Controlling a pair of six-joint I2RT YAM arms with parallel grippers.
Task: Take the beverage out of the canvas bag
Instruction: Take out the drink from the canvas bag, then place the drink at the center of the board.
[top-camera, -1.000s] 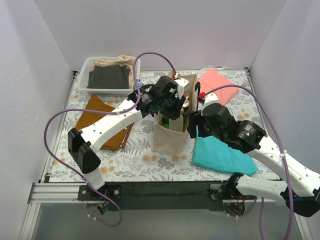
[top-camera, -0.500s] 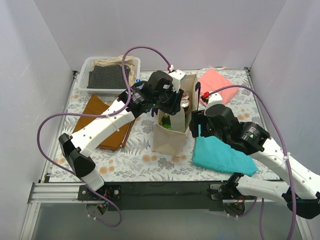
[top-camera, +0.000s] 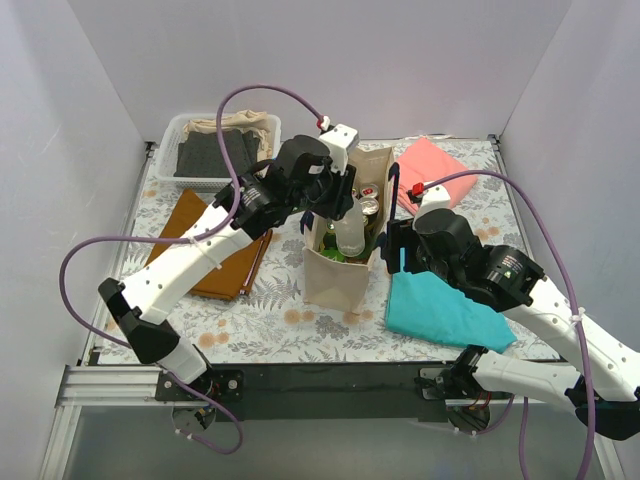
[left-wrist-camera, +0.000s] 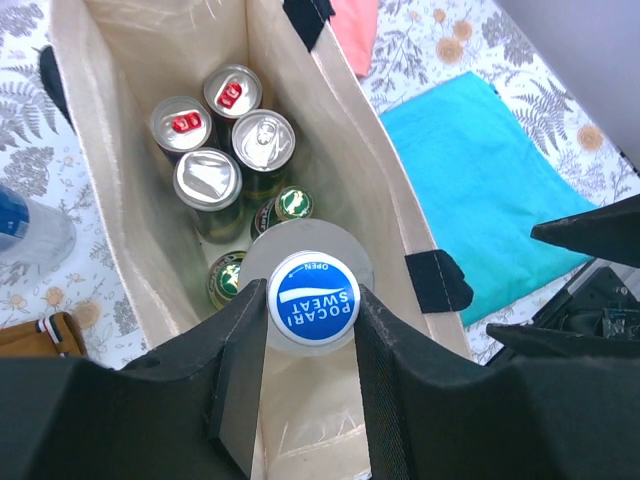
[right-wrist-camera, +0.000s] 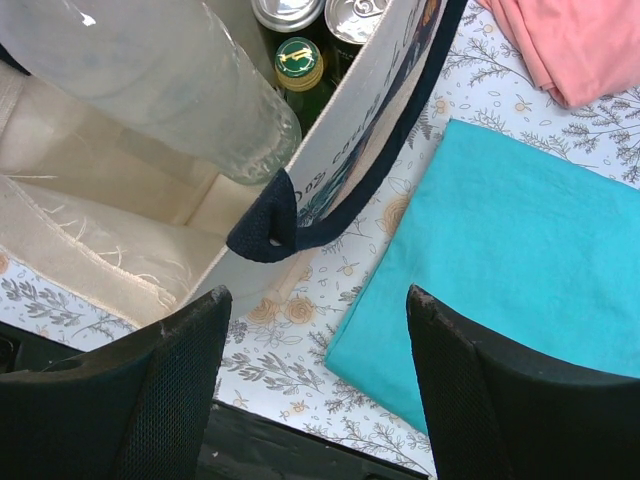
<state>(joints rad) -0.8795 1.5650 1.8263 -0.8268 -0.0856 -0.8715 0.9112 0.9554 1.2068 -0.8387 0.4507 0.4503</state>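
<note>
The beige canvas bag (top-camera: 336, 272) with navy handles stands mid-table; it also shows in the left wrist view (left-wrist-camera: 120, 140) and the right wrist view (right-wrist-camera: 90, 250). My left gripper (top-camera: 345, 208) is shut on a clear plastic bottle (top-camera: 351, 237) with a blue Pocari Sweat cap (left-wrist-camera: 312, 300), held above the bag's mouth. Several cans (left-wrist-camera: 262, 140) and green bottles (left-wrist-camera: 292, 204) stay inside the bag. My right gripper (right-wrist-camera: 315, 330) is open and empty beside the bag's right wall, over the patterned cloth, near a navy handle (right-wrist-camera: 262, 225).
A teal cloth (top-camera: 440, 310) lies right of the bag, a pink cloth (top-camera: 432, 170) at the back right. A brown cloth (top-camera: 205, 245) lies left. A white basket (top-camera: 215, 152) with dark fabric stands at the back left. White walls enclose the table.
My left gripper has risen with the clear bottle, lifting it up out of the bag. The left arm's elbow has swung left. The right arm has barely moved.
</note>
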